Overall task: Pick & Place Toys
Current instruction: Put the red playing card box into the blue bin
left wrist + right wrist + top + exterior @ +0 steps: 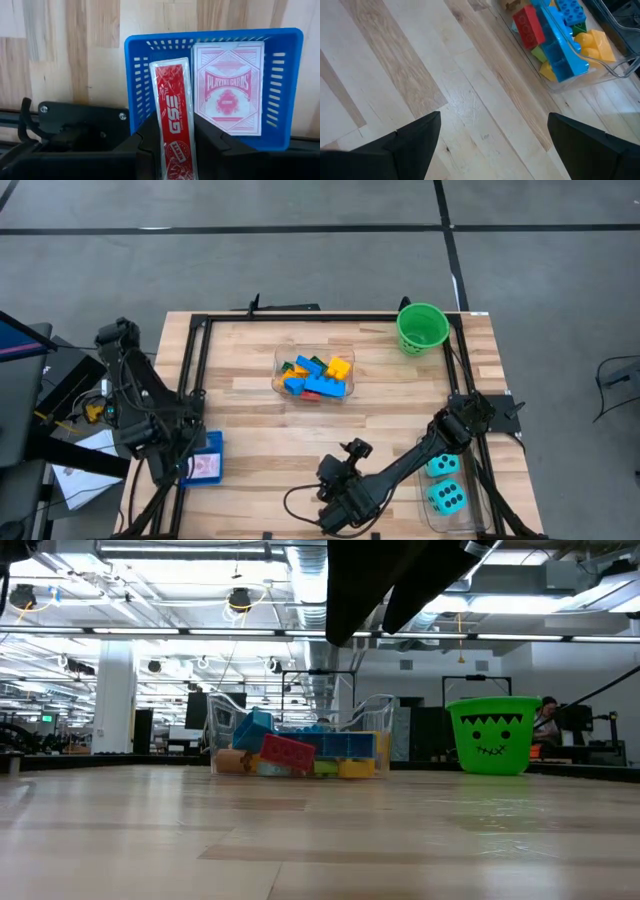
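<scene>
**One card pack pinched upright above the blue tray**

One red card pack (172, 117) stands upright between the left gripper (172, 145) fingers, clamped by its broad faces. Just beyond the fingertips, a second pack of playing cards (228, 88) lies flat in the blue tray (138, 75).

Right gripper (492, 145) hangs over bare wood, jaws spread wide, holding nothing. Ahead of it: clear tub (281, 364) of plastic bricks (555, 37). Behind it, beside the arm: two teal dice (444, 482) in another tub.

Risk, as I judge it: two-finger grip, so the pack may pivot or slip, or catch the tray wall.

Surface: pale wood planks (250, 440), black frame rails. Green bucket (492, 735) at far corner. Room behind: open workshop, ceiling strip lights.
</scene>
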Robot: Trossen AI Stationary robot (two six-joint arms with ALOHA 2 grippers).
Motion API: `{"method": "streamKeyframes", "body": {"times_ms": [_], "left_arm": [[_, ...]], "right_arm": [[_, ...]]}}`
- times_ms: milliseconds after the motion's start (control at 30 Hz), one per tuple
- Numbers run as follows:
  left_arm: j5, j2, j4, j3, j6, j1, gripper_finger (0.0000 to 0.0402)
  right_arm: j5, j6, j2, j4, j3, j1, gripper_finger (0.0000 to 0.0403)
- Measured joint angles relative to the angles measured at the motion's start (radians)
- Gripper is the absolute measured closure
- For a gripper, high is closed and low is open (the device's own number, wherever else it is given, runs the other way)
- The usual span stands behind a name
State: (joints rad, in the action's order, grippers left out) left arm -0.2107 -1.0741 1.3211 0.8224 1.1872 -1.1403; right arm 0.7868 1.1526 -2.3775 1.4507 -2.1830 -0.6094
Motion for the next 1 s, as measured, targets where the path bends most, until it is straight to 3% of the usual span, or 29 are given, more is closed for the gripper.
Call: {"method": "streamKeyframes", "body": {"times_ms": [167, 500, 1000], "left_arm": [[-0.051, 0.0, -0.019, -0.029, 0.031, -0.047, 0.0335], [-0.05, 0.0, -0.128, -0.137, 0.033, -0.061, 0.0335], [-0.068, 0.0, -0.148, -0.142, 0.057, -0.121, 0.0335]], "right_arm": [[0.0, -0.001, 0.0, -0.015, 0.0, 0.003, 0.0044], [0.004, 0.0, 0.0, -0.023, 0.0, 0.005, 0.0044], [0.004, 0.0, 0.0, -0.031, 0.0, 0.012, 0.0044]]}}
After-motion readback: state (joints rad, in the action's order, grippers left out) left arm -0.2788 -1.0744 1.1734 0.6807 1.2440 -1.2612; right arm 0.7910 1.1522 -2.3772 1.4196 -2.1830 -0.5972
